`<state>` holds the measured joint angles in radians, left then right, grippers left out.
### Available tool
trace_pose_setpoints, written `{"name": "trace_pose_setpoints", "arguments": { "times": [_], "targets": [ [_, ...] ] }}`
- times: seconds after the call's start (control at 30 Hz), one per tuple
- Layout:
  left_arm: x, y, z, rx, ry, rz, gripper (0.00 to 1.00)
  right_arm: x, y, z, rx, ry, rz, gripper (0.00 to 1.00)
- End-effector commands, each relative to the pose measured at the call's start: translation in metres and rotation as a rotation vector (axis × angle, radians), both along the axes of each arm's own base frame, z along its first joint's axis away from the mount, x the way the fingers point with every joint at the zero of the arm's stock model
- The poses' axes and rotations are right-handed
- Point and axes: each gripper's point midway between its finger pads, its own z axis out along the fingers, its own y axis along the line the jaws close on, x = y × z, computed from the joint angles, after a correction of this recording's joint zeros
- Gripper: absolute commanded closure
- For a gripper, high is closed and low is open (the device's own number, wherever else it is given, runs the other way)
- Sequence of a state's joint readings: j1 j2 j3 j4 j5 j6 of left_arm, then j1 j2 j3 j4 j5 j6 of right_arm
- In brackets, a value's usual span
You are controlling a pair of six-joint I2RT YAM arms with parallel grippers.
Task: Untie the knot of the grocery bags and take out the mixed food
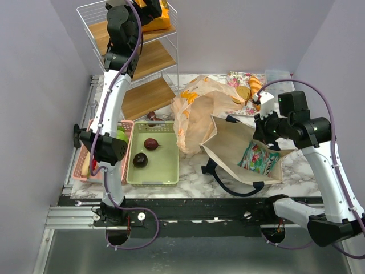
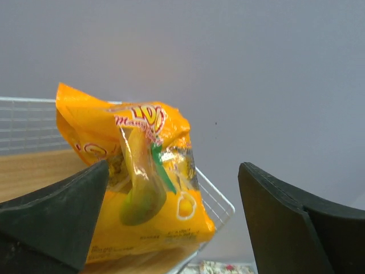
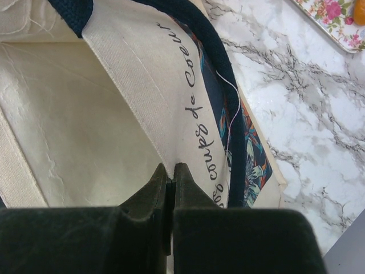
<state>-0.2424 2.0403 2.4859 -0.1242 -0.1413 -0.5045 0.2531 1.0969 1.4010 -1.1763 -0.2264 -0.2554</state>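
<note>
One crinkly tan grocery bag (image 1: 197, 111) with orange print lies slack on the table's middle. My left gripper (image 1: 149, 8) (image 2: 175, 168) is open, high at the wire shelf's top level. The orange snack packet (image 1: 161, 17) (image 2: 145, 182) lies on that shelf just ahead of its fingers. My right gripper (image 1: 261, 130) (image 3: 172, 166) is shut on the rim of the beige canvas tote (image 1: 234, 142) (image 3: 85, 125). A teal snack packet (image 1: 258, 157) lies inside the tote. Two maroon balls (image 1: 150, 144) sit in the green basket (image 1: 165, 165). Bread rolls (image 1: 255, 87) lie on the floral tray (image 1: 236, 77).
A white wire shelf (image 1: 172, 40) with wooden boards stands at the back left. A pink basket (image 1: 129, 149) left of the green one holds a green vegetable (image 1: 121, 135) and a pale radish (image 1: 85, 166). A clear container (image 1: 278, 74) stands at the back right.
</note>
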Motion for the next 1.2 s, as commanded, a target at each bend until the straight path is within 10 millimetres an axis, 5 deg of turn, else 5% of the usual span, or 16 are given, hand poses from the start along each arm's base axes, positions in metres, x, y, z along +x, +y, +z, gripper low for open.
{"name": "trace_pose_setpoints", "arguments": {
  "times": [0.0, 0.17, 0.37, 0.47, 0.57, 0.7, 0.83, 1.0, 1.17],
  "targets": [
    [-0.028, 0.023, 0.056, -0.033, -0.148, 0.060, 0.02, -0.008, 0.004, -0.007, 0.019, 0.039, 0.021, 1.00],
    [-0.044, 0.028, 0.072, -0.007, -0.190, 0.071, 0.02, -0.009, 0.004, -0.005, 0.027, 0.029, 0.022, 0.99],
    [-0.088, 0.021, 0.099, 0.126, -0.288, 0.024, 0.02, -0.008, 0.003, 0.007, 0.033, -0.022, 0.009, 0.99],
    [-0.122, 0.010, 0.105, 0.254, -0.335, -0.054, 0.02, -0.006, 0.003, 0.016, 0.045, -0.054, 0.001, 0.99],
    [-0.177, -0.031, 0.096, 0.486, -0.446, -0.302, 0.02, -0.006, 0.005, 0.022, 0.058, -0.072, 0.005, 0.99],
    [-0.254, -0.081, 0.043, 0.686, -0.536, -0.658, 0.01, -0.007, 0.007, 0.021, 0.073, -0.074, 0.015, 0.99],
    [-0.329, -0.122, -0.037, 0.835, -0.531, -0.969, 0.07, -0.008, 0.008, 0.016, 0.076, -0.070, 0.016, 0.99],
    [-0.431, -0.169, -0.140, 1.143, -0.793, -1.162, 0.16, -0.007, 0.009, 0.014, 0.084, -0.047, -0.001, 0.99],
    [-0.468, -0.214, -0.199, 1.246, -0.871, -1.256, 0.28, -0.008, 0.016, 0.018, 0.125, -0.025, -0.002, 0.99]
  ]
}}
